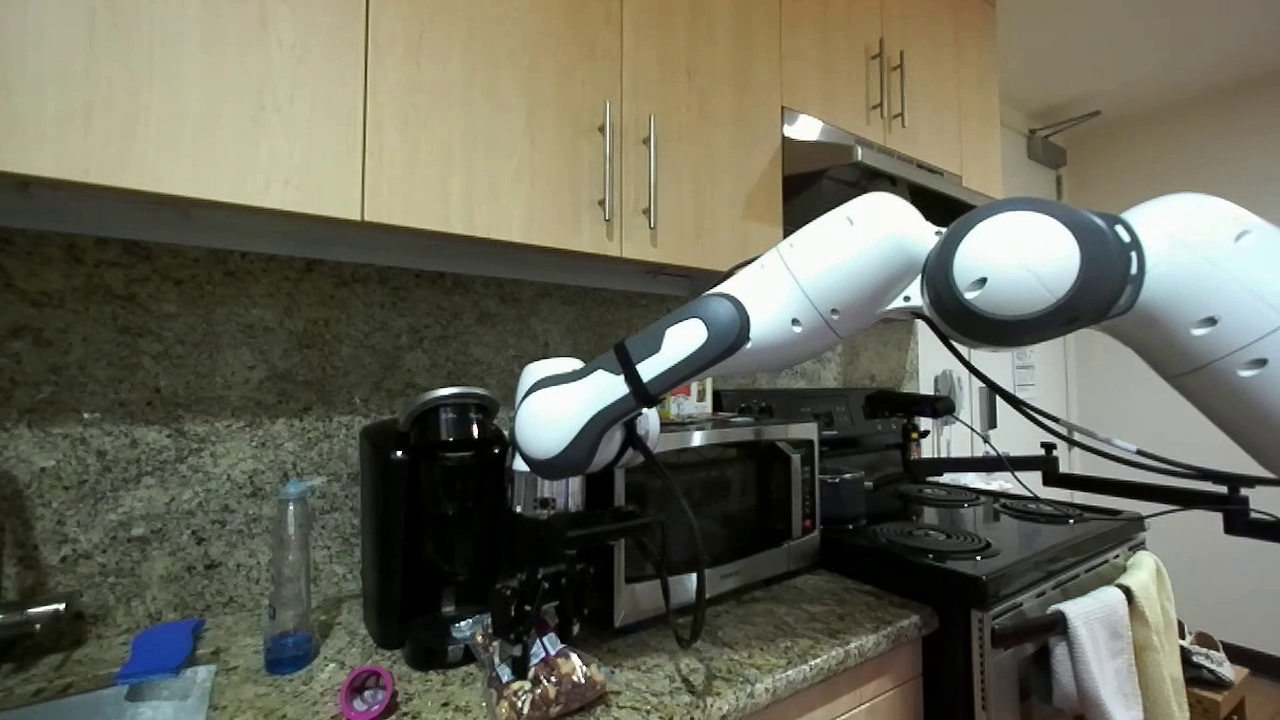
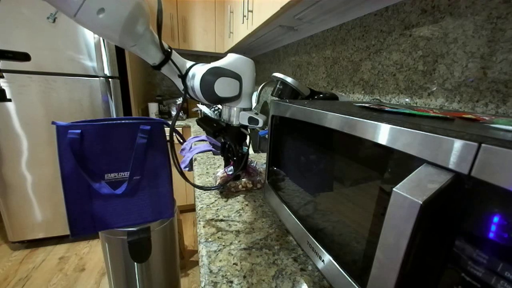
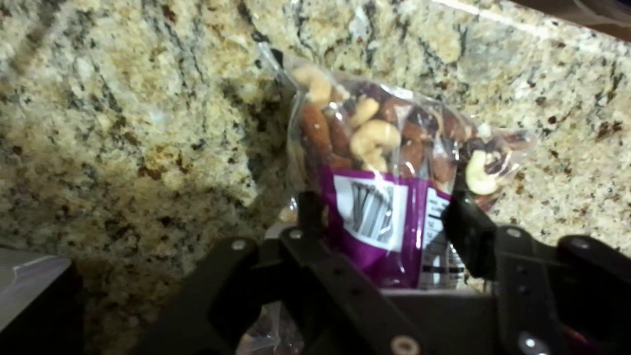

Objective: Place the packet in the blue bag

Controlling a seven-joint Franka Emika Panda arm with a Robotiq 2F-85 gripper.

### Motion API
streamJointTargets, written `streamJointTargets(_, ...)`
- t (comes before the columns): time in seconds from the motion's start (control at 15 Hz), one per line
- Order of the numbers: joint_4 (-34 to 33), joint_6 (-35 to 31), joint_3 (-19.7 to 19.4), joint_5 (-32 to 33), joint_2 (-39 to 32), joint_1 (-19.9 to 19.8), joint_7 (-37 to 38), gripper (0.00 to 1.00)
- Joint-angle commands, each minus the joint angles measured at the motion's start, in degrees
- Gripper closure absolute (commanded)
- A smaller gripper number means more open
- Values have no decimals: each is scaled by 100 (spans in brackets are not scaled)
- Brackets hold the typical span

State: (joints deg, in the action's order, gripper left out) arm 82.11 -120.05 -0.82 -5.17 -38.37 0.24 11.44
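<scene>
Packet (image 3: 394,162) is on the counter (image 3: 148,123), center of the wrist view: clear wrap, nuts showing in the upper part, purple label with barcode nearest the gripper (image 3: 384,217). Fingers (image 3: 471,236) stand apart with the label between them; can't tell if they're clamped on it yet. In both exterior views the gripper points down at the packet; its tips are too dark there to read.

Arm (image 1: 850,270) comes in from the right of an exterior view. In that frame: packet at bottom center, coffee maker (image 1: 430,540) just up and left of it, pink ring (image 1: 368,692) near the bottom edge, bottle (image 1: 290,600) and flat blue thing (image 1: 160,650) lower left, the latter by the sink (image 1: 190,695). Microwave (image 1: 720,500) up and right of the packet, stove (image 1: 1060,555) beyond, towels (image 1: 1095,640) lower right.

Blue bag (image 2: 110,152) is left of center in an exterior view, upright over the trash can (image 2: 158,248), well apart from the packet. Fridge (image 2: 36,168) behind it, purple cloth (image 2: 196,150) between bag and packet in frame.
</scene>
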Motion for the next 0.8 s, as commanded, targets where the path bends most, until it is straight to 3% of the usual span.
streamJointTargets(0.0,-99,3,92,-126,-9,-82,-253,62)
streamJointTargets(0.2,85,8,244,-280,267,-142,-541,75)
streamJointTargets(0.53,592,34,532,-251,967,-38,-1312,86)
streamJointTargets(0.73,1041,89,738,-227,1575,1,-1882,87)
